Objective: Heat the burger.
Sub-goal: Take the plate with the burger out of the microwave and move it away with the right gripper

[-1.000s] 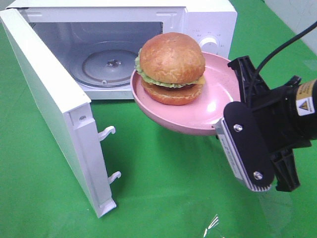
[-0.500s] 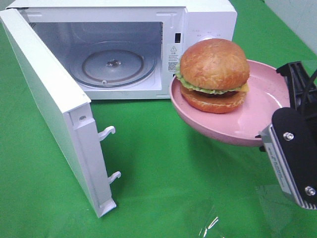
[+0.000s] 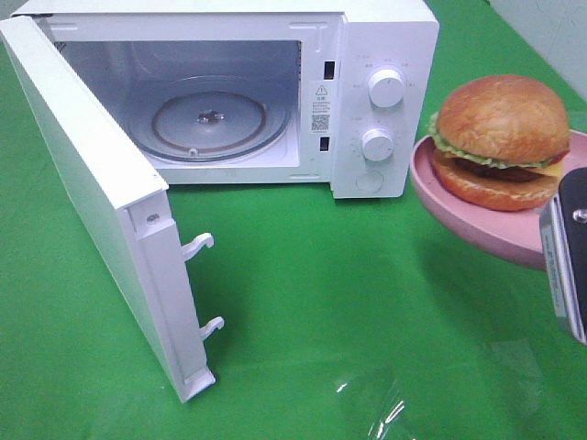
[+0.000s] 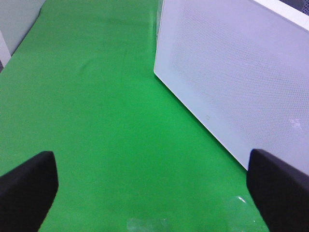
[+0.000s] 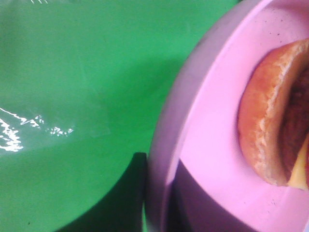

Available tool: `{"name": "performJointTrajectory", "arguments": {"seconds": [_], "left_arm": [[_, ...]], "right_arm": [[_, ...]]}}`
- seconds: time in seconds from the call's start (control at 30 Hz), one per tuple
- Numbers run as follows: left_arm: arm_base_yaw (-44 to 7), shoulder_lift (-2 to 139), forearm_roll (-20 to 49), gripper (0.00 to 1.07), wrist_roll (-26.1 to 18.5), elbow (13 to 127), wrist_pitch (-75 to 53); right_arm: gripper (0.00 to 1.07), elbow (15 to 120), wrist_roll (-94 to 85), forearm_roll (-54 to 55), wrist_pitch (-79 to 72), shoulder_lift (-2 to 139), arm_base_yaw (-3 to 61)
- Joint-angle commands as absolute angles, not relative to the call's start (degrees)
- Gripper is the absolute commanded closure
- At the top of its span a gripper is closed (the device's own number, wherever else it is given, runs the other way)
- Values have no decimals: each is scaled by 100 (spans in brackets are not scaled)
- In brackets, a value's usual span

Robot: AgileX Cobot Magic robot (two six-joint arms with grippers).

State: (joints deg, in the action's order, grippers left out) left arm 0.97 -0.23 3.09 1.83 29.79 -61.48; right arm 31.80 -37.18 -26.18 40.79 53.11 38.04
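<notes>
The burger [image 3: 500, 137], with its glossy brown bun, dark patty and green-yellow filling, sits on a pink plate [image 3: 459, 215] held in the air at the far right, to the right of the microwave's knobs. My right gripper [image 5: 159, 203] is shut on the plate's rim [image 5: 166, 145]. In the high view only part of its silver and black body [image 3: 570, 252] shows at the frame edge. The burger [image 5: 270, 130] fills the corner of the right wrist view. My left gripper [image 4: 154, 193] is open over the green cloth, empty, beside a white microwave panel [image 4: 231, 72].
The white microwave [image 3: 367, 37] stands at the back with its door [image 3: 101, 202] swung wide open toward the front left. Its glass turntable [image 3: 209, 124] is bare. Two knobs [image 3: 385, 89] are on its right panel. Green cloth [image 3: 348, 302] covers the table.
The plate with the burger has moved rightward, from in front of the microwave's opening to past its control panel at the frame's right edge. The left gripper stays open.
</notes>
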Motion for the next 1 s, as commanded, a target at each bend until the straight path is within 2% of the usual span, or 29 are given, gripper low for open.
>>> {"name": "performJointTrajectory", "arguments": {"seconds": [0.03, 0.13, 0.3, 0.67, 1.0], "left_arm": [[109, -57, 321, 8, 189, 2962, -6108], [109, -57, 321, 8, 189, 2962, -6108], [109, -57, 321, 8, 189, 2962, -6108], [109, -57, 321, 8, 189, 2962, -6108], [109, -57, 321, 8, 189, 2962, -6108]], "right_arm": [[107, 3220, -2968, -3260, 4039, 5248, 3764], [107, 3220, -1770, -3701, 4435, 5271, 3764], [107, 3220, -951, -3994, 4962, 5351, 3764], [107, 3220, 275, -4039, 5472, 5392, 3764], [107, 3220, 2235, -4223, 5942, 6154, 3764]]}}
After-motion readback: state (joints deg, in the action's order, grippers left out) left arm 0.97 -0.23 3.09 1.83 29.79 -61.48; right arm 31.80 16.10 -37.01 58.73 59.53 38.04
